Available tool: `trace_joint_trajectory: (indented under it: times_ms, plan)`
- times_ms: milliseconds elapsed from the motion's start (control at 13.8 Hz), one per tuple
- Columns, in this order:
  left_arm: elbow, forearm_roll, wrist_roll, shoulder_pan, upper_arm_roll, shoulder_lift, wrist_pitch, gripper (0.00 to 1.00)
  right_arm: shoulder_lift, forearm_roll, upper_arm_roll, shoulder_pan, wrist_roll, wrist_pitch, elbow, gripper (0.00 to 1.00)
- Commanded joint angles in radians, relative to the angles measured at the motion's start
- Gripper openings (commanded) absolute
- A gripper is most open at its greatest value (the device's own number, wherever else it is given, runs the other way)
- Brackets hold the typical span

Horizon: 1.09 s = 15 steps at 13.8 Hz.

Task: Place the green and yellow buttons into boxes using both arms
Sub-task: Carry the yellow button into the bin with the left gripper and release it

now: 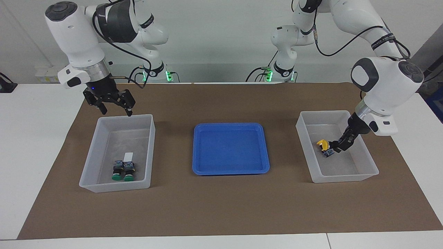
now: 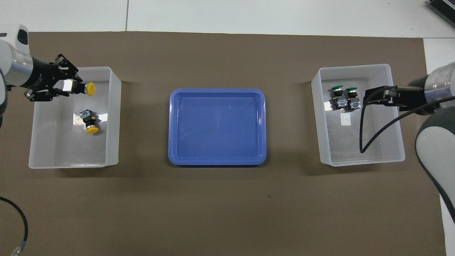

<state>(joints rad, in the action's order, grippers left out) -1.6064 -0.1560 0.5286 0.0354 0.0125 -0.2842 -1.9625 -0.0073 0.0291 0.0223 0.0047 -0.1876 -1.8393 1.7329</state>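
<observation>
Yellow caps mark two buttons at the left arm's end of the counter. We see one [image 2: 89, 124] lying on the floor of the box [image 2: 113, 117] there, its long axis running nearly straight toward and away from the robots, cap toward the robots. The other [image 2: 85, 88] is clamped in the left end effector [image 2: 73, 86], which hangs over that box; its fingers are closed partway on the black body, and the button lies level with its cap pointing toward the blue tray [image 2: 217, 161]. In the facing view the two yellow buttons overlap, so we cannot separate them there.

Two green buttons [image 1: 122, 172] lie side by side, touching, in the other box [image 1: 150, 152] at the right arm's end, in the part farther from the robots. Their long axes are parallel, green caps pointing away from the robots, bluish ends toward a small white label [image 1: 128, 156].

The right end effector [image 1: 114, 108] hovers above that box with fingers spread wide, holding nothing. In the overhead view its arm is cut off at the edge.
</observation>
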Motion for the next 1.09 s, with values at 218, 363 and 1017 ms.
trace_joint_trajectory:
  times_ms: [218, 363, 1017]
  plan:
    - [-0.162, -0.039, -0.514, 0.092, 0.006, 0.079, -0.042, 0.0, -0.013, 0.005, 0.008, -0.009, 0.0, 0.043, -0.004, 1.0]
    - [-0.255, -0.034, -0.603, 0.115, 0.007, 0.105, -0.129, 0.0, -0.013, 0.008, 0.008, -0.011, 0.002, 0.04, -0.004, 1.0]
    - [-0.323, 0.141, -0.674, 0.112, 0.001, 0.125, -0.217, 0.98, -0.013, 0.014, 0.01, 0.0, 0.002, 0.04, -0.004, 1.0]
